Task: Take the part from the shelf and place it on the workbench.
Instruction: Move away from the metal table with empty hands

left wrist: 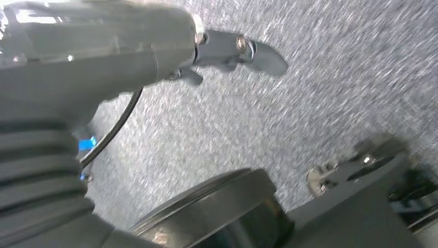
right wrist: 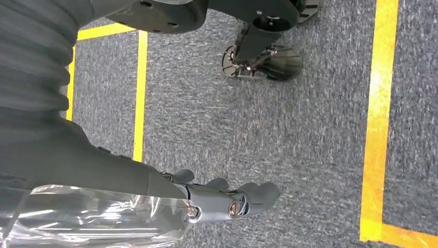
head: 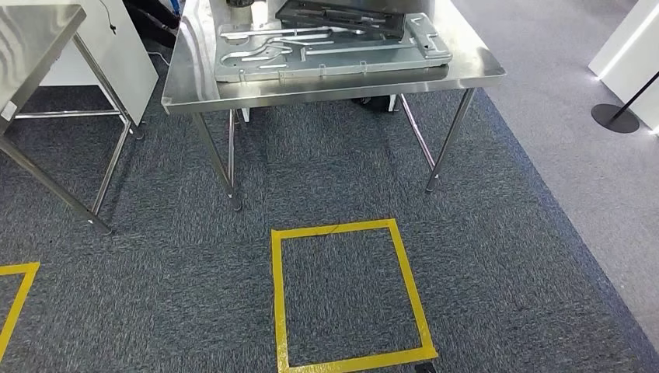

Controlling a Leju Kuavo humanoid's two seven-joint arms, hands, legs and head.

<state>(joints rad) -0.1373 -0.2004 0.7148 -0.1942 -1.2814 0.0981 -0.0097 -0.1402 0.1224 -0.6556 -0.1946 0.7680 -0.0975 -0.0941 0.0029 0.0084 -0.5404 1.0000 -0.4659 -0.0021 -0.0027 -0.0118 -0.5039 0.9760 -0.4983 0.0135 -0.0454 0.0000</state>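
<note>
In the right wrist view my right hand (right wrist: 222,199) hangs over the grey carpet. A clear, crinkled plastic cover (right wrist: 88,219) lies on the hand itself, and the fingers stretch out empty. My left hand (left wrist: 227,51) hangs above the carpet in the blurred left wrist view, fingers stretched out with nothing in them. In the head view the steel workbench (head: 202,89) stands ahead, beyond a yellow taped square (head: 412,291) on the floor.
On the workbench lie a large grey metal plate (head: 326,54) and a black frame (head: 342,15). A second steel table (head: 31,39) stands at the left. A black round stand base (head: 614,118) and a white cabinet (head: 629,47) are at the right. Yellow tape lines (right wrist: 379,119) cross the carpet.
</note>
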